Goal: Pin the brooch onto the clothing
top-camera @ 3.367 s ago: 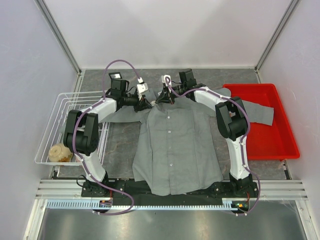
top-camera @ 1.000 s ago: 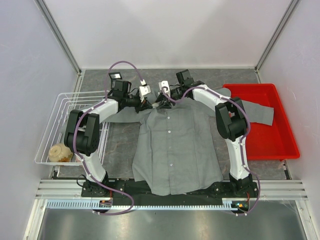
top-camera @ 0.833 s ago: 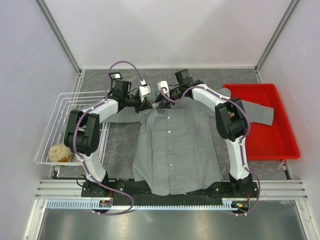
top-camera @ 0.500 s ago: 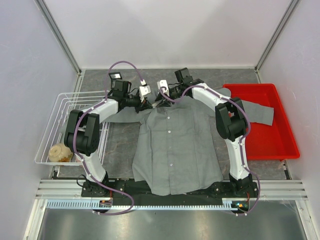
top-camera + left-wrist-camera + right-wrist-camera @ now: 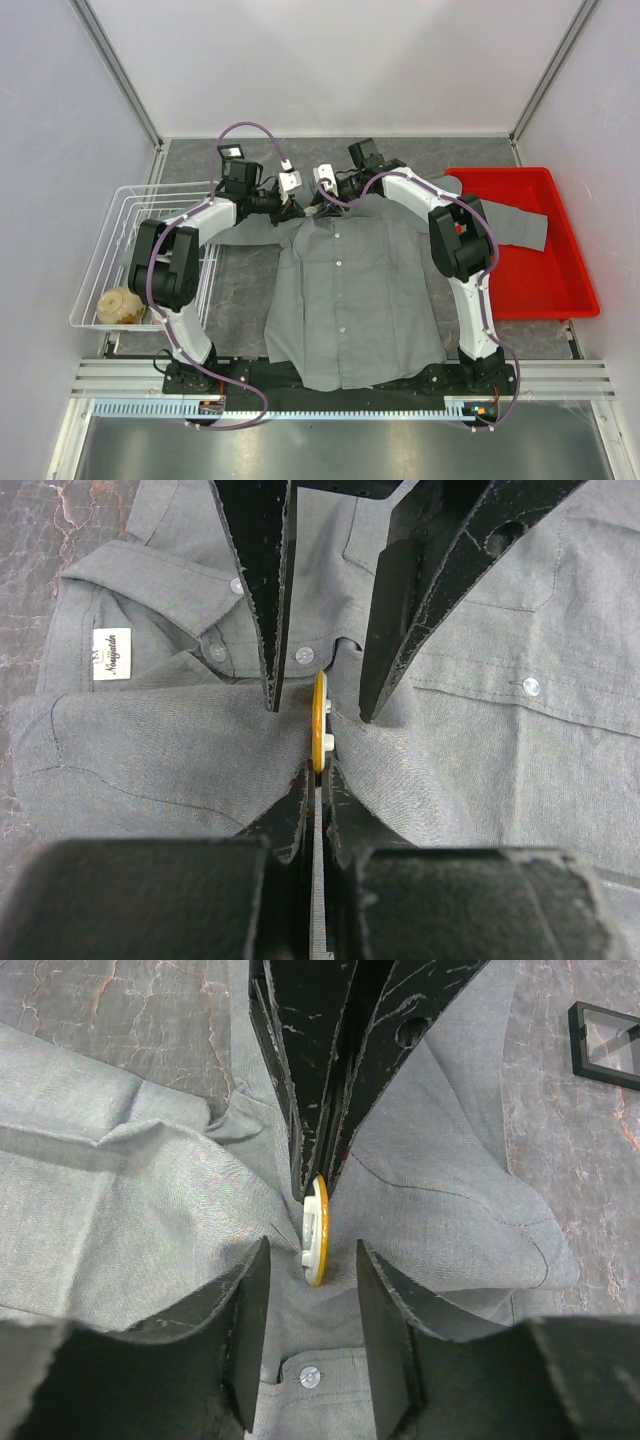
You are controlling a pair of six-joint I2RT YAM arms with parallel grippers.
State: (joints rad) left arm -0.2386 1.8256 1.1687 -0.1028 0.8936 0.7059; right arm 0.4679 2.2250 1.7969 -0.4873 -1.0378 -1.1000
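Observation:
The grey shirt (image 5: 350, 300) lies flat, collar at the far end, with its white neck label (image 5: 111, 653) showing. The orange-gold brooch (image 5: 320, 725) stands edge-on just below the collar, and shirt fabric is bunched up around it. My left gripper (image 5: 318, 770) is shut on the brooch. It enters the right wrist view (image 5: 315, 1185) from above, gripping the brooch (image 5: 316, 1230). My right gripper (image 5: 312, 1255) is open, its jaws on either side of the brooch without touching it. In the top view both grippers (image 5: 297, 208) (image 5: 316, 204) meet at the collar.
A white wire basket (image 5: 110, 240) at the left holds a tan bowl-like thing (image 5: 120, 305). A red tray (image 5: 530, 260) at the right has a shirt sleeve draped over it. A small black-framed piece (image 5: 605, 1045) lies on the table beyond the collar.
My right gripper has opened, so its open jaws now straddle the brooch. The left gripper has hardly moved.

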